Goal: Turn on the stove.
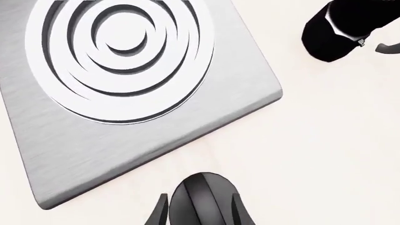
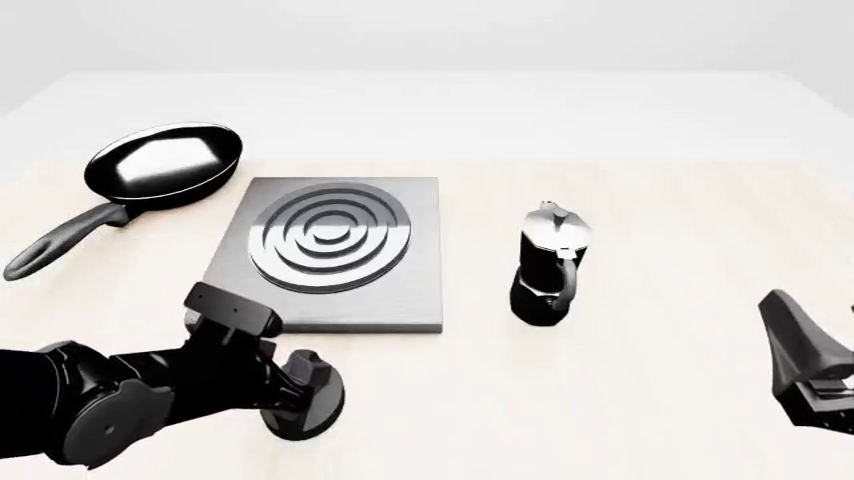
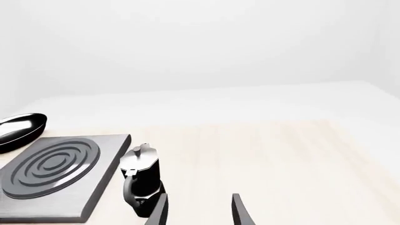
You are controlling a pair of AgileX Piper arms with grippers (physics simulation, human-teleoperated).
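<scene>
Down near the front edge of the worktop, the left tool has its fingers open over the black knob, just in front of the stove. The right tool hangs with fingers apart, well away from the moka pot.

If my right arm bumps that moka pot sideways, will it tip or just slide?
The moka pot would probably tip: it stands tall on a narrow base. Its handle side looks heavier, so it may topple that way. The smooth table might let it slide under a low push. The right pincer sits well to the right of it.
</scene>
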